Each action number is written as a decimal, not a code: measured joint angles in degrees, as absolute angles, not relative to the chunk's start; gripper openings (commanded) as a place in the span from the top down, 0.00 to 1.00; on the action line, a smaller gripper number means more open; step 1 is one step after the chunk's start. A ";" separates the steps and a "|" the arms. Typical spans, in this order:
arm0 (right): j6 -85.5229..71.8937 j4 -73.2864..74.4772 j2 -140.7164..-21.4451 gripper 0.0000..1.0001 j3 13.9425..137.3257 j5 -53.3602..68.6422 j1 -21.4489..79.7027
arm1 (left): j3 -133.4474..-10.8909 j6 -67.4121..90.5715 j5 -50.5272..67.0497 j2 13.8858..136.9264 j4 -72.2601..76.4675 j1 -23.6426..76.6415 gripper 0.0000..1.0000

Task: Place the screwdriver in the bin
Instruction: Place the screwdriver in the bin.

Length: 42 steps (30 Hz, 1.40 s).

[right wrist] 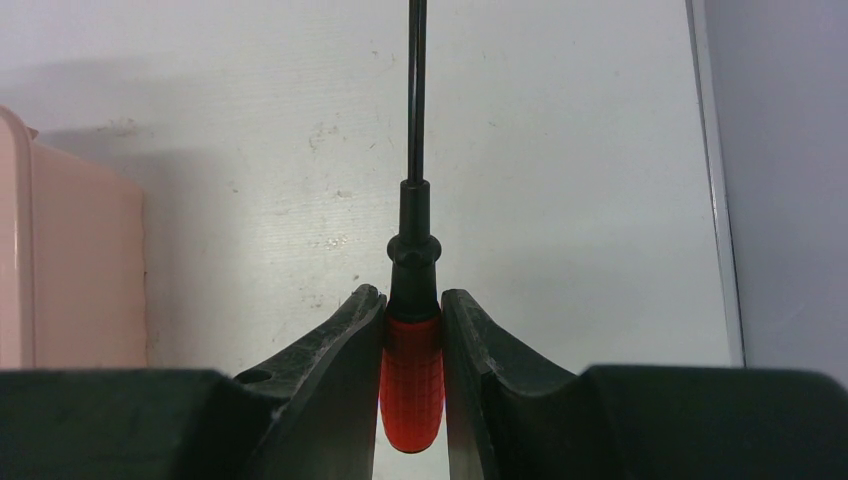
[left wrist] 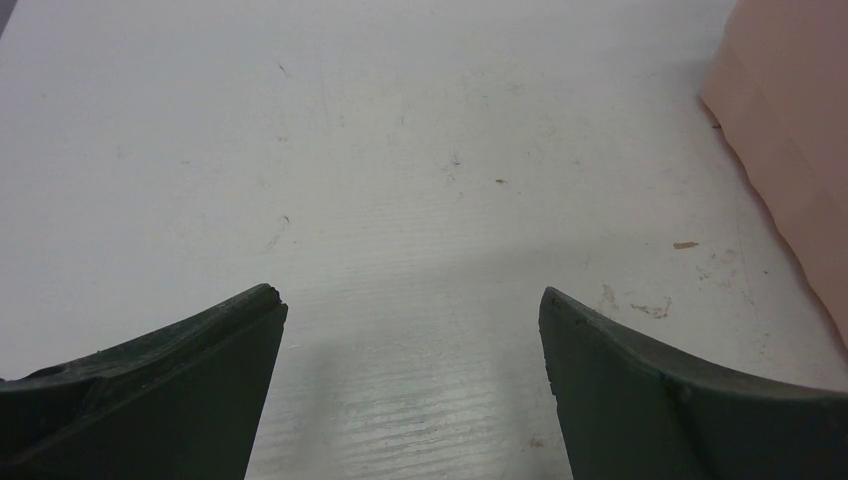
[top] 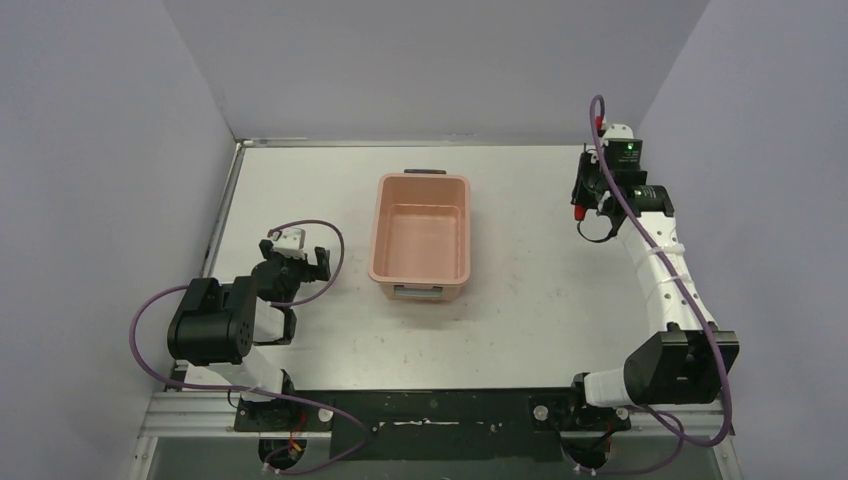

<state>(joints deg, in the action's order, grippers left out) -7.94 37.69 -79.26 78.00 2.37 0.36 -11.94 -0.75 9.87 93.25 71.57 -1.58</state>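
The screwdriver [right wrist: 412, 385] is clamped by its red handle in my right gripper [right wrist: 412, 300], well right of the bin [top: 421, 240], while my left gripper's [left wrist: 410, 296] jaws stand apart.

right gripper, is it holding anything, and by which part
Yes, the right gripper is shut on the screwdriver, pinching its red handle, with the thin black shaft sticking out ahead.
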 measured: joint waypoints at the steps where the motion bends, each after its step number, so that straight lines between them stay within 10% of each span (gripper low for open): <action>1: -7.94 37.69 -79.02 0.79 78.00 2.37 0.36 | -11.94 -0.78 9.87 93.25 71.57 -1.58 0.03; 42: -29.15 41.60 -101.23 0.81 98.91 -10.63 41.23 | -11.94 -0.75 9.87 93.25 71.57 -1.58 0.03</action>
